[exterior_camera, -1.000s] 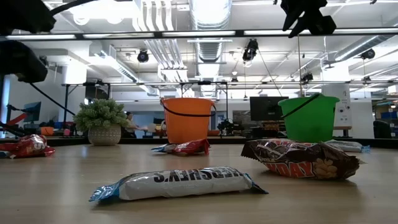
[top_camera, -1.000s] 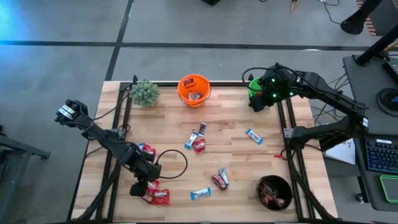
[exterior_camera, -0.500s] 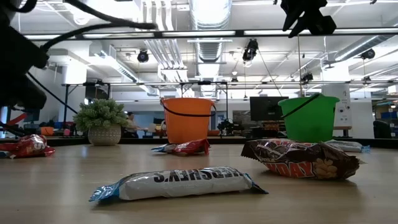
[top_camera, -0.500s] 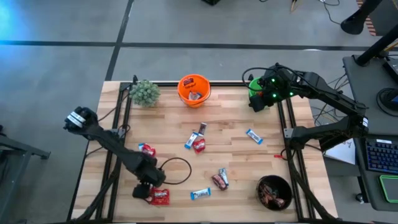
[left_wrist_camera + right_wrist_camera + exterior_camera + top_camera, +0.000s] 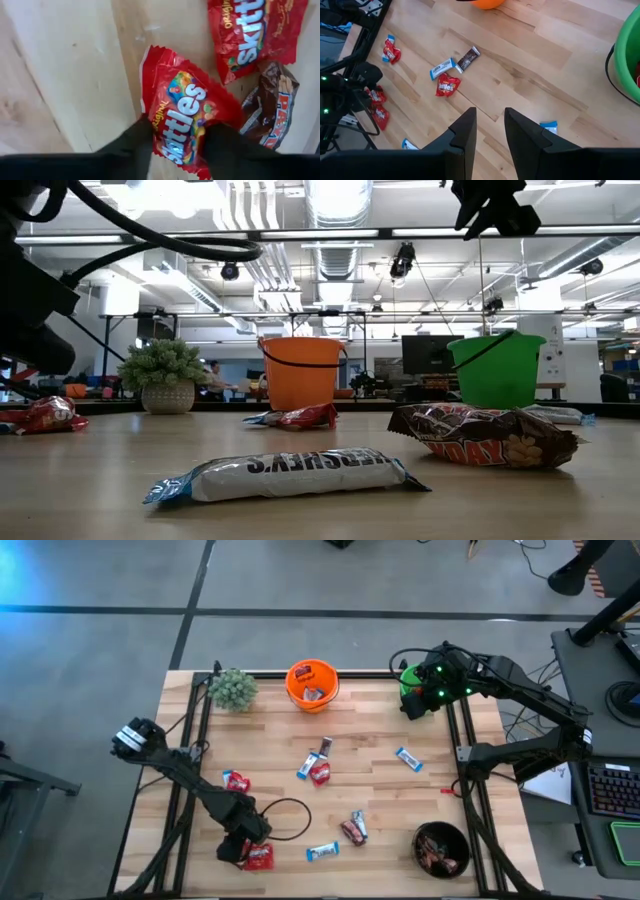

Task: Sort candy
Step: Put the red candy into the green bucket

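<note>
My left gripper is low over the table's near left, pointing down at a cluster of sweets. In the left wrist view its open fingers stand on either side of the near end of a red Skittles packet lying flat on the wood. A second red packet and a dark brown bar lie beside it. More candy is scattered mid-table: a red packet, a blue-and-white bar and others. My right gripper is slightly open and empty, high up by the green bucket. My left gripper comes at the red packet from above, one finger at each long side of its near end. Whether the fingers touch it, I cannot tell. The packet lies flat on the table.
An orange bucket holding some candy stands at the far middle, with a small green plant to its left. A dark bowl with brown bars sits at the near right. A black cable loops beside my left gripper.
My left gripper has come down over the red packets at the near left. My right arm has kept still.
</note>
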Motion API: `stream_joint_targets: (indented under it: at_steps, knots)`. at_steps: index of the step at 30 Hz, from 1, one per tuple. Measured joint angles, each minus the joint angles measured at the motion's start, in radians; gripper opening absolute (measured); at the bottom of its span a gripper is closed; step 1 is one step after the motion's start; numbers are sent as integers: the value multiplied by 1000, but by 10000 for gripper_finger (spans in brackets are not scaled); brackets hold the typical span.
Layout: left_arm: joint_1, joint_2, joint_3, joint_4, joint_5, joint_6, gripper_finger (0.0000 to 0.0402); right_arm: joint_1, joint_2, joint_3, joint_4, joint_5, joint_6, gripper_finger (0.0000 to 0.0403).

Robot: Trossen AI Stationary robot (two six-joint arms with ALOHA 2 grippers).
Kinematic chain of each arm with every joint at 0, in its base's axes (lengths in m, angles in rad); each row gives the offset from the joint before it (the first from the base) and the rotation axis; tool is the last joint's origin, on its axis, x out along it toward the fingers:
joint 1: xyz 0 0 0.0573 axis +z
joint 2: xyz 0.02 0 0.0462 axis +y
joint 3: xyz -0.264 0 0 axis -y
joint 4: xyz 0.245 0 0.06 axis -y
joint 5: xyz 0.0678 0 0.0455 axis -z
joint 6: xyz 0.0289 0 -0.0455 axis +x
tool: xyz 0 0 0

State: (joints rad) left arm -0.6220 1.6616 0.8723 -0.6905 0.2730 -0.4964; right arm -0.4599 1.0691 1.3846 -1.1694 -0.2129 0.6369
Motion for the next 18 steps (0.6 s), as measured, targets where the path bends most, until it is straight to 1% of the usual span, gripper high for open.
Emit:
stream_joint_targets:
  at_steps: [4, 5, 6, 11, 14, 18]
  knots:
    - [0, -10, 6, -15, 4, -32, 36, 0, 0, 0, 0, 0, -1, 91]
    - [0, -11, 13, -25, 4, -36, 21, 0, 0, 0, 0, 0, -2, 91]
    - [0, -11, 22, -35, 4, -39, 15, 0, 0, 0, 0, 0, -5, 91]
    - [0, -23, 96, -136, 0, -19, 21, 0, 0, 0, 0, -4, -19, 91]
    - [0, -26, 160, -234, -14, 11, 8, 7, 0, 0, 5, -27, -24, 91]
    - [1, -27, 259, -383, -99, 73, 5, 37, 0, 0, 54, -93, -50, 91]
